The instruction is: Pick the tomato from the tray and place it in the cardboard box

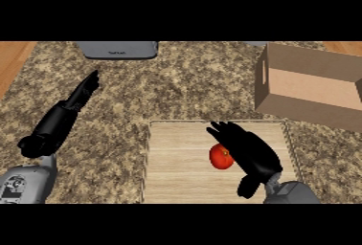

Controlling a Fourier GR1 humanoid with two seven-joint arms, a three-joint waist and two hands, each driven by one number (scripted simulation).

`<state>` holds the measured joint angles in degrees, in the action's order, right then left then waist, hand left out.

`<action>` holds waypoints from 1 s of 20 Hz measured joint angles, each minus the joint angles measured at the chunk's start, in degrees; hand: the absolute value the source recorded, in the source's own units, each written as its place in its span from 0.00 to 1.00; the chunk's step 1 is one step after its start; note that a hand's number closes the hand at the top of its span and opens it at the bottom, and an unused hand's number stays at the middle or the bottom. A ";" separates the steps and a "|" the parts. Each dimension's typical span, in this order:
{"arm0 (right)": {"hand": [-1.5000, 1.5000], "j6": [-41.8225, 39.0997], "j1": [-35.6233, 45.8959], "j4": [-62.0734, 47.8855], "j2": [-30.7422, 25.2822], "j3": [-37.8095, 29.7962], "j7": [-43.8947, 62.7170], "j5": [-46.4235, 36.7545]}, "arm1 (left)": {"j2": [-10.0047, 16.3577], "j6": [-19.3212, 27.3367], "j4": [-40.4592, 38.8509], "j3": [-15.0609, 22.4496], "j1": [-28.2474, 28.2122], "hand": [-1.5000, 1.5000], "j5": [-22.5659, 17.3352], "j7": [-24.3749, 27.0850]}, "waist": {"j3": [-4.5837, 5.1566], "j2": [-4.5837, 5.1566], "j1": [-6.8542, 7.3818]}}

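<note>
Where the view's left edge starts, a wood strip (14,57) borders the speckled granite counter (176,81). Next comes the L hand (67,112), over bare counter & well apart from the tray. Its fingers (86,88) are straight & close together, pointing up and slightly right, w/ nothing in them. At top, left of ctr, a grey object (117,49) sits on the counter, partly cut off by the view's edge. Lower ctr is the pale wooden tray (176,143) w/ a raised rim. The tomato (220,158) lies on the tray, about at its middle, red w/ a small highlight. The R hand (256,154) is just beside the tomato on its right & overlaps its edge; can't tell if they touch. Its fingers (225,130) are stretched out & spread, extending past the tomato's top, not wrapped round it. The thumb hangs toward the lower edge. Far right, upper part: the cardboard box (311,86), open side showing, near the tray's top-right corner.
</note>
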<state>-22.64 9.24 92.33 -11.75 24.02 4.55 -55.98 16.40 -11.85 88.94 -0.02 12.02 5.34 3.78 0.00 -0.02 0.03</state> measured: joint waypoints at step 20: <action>1.00 12.46 2.60 -8.30 0.23 -0.41 -19.51 -5.85 | -2.12 -2.06 -0.36 -1.97 -0.05 0.50 2.40 0.71 | 0.50 -0.57 0.07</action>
<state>-10.18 11.84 84.03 -11.52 23.60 -14.96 -61.83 14.27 -13.90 88.58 -1.99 11.97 7.73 4.49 0.50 -0.59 0.09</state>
